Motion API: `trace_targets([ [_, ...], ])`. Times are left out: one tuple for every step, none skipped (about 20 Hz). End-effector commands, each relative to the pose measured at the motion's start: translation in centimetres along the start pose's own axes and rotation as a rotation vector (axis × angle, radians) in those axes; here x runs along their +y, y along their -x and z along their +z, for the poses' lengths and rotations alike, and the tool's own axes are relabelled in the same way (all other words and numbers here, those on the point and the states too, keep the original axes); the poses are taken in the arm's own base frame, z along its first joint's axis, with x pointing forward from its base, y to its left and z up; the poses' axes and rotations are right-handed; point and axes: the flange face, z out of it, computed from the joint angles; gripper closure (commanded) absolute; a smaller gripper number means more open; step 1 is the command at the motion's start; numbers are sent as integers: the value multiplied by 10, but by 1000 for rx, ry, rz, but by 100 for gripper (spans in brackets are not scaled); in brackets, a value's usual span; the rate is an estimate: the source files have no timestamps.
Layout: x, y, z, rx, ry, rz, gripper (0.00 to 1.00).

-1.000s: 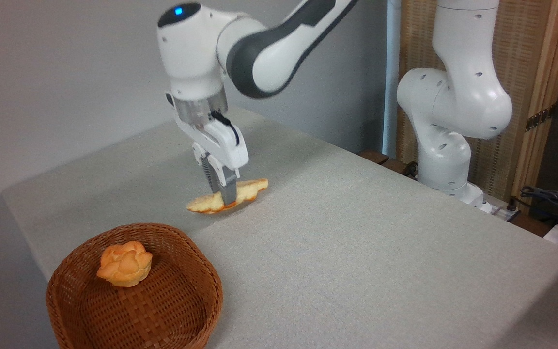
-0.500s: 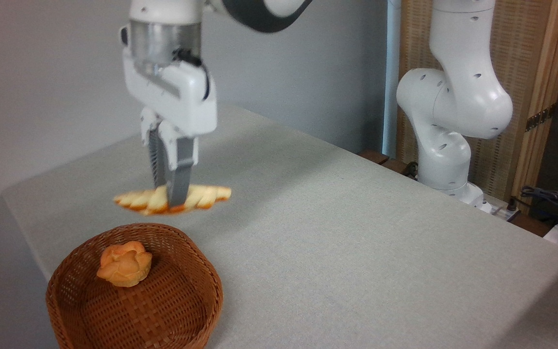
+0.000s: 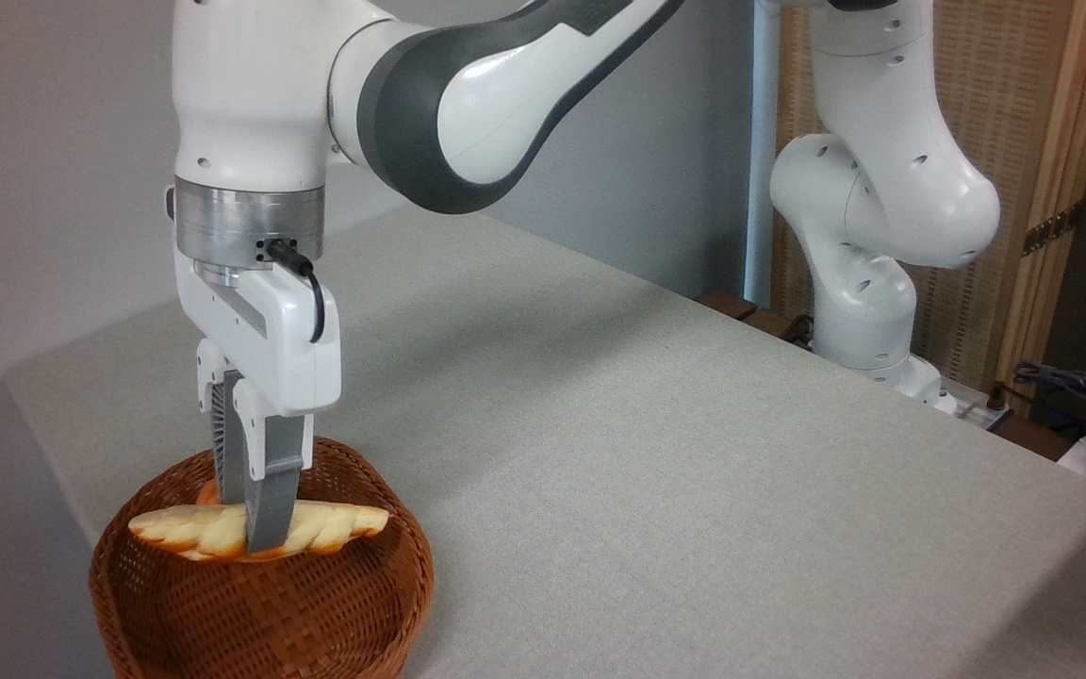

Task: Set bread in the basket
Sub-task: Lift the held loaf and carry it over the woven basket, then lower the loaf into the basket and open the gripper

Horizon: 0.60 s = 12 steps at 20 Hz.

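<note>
Gripper (image 3: 258,539) pointed down at a slight tilt, fingers (image 3: 271,490) pinched on bread (image 3: 336,525) at mid-length, gap only as wide as the loaf's thickness. Held bread roughly level, long axis running left-right across the picture, pointed ends out to either side of the fingers, right tip near the right rim, left tip over the left part. Hung over basket (image 3: 354,604) opening, about at rim height; could not tell whether touching the rim or the weave below. Spanned nearly the full basket width. Small patch of orange bun (image 3: 209,492) visible just behind the fingers, mostly hidden by bread and gripper. Basket sat at front left corner of table (image 3: 656,453), near the edge. Arm (image 3: 468,104) reached in from upper right; base (image 3: 868,311) stood at the far right table edge, well apart from basket.
</note>
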Motion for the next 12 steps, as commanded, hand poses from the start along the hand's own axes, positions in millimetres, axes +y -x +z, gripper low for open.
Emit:
trace_targets([
  [1, -9, -7, 19, -10, 10, 0],
  [2, -9, -7, 21, -8, 9, 0],
  [1, -9, -8, 22, -9, 8, 0],
  [1, -9, -9, 23, -10, 8, 0],
  [2, -10, -10, 22, -9, 9, 0],
  [2, -10, -9, 21, -8, 3, 0],
  [2, -10, -9, 21, -8, -11, 0],
  [3, -10, -11, 24, -9, -20, 0],
  [4, -11, -13, 24, -8, -39, 0],
  [6, -12, -16, 25, -6, -64, 0],
  [8, -12, -25, 22, -4, -97, 0],
  [9, -9, -29, 3, 9, -123, 0],
])
